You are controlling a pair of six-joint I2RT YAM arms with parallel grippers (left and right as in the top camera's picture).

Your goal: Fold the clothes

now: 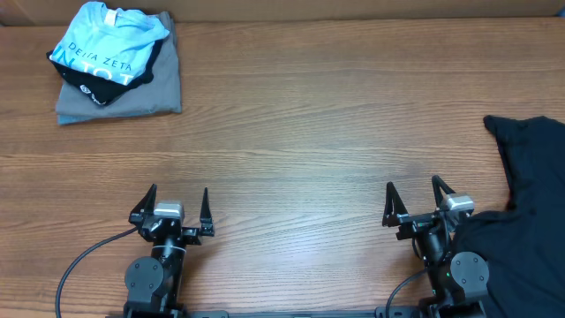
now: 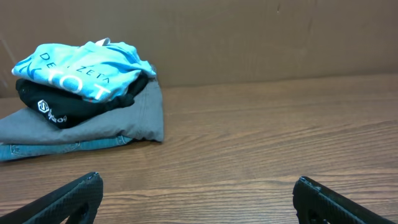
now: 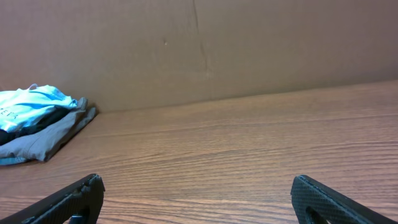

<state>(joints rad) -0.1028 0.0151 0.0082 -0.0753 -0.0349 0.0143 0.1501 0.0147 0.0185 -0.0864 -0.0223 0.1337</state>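
Here, the black T-shirt point(image 1: 534, 168) lies crumpled on the table point(image 1: 300, 132).

Both arms are matte black pretty much everywhere. The left gripper point(image 1: 178, 190) and right gripper point(image 1: 412, 183) each carry two slim pointed fingers point(image 1: 205, 212), coarse-textured up close, with a silver-grey block point(image 1: 168, 211) between them. There's a fat round joint housing point(image 1: 146, 276) underneath, and a black cable point(image 1: 79, 261) trails off its 9 o'clock side.
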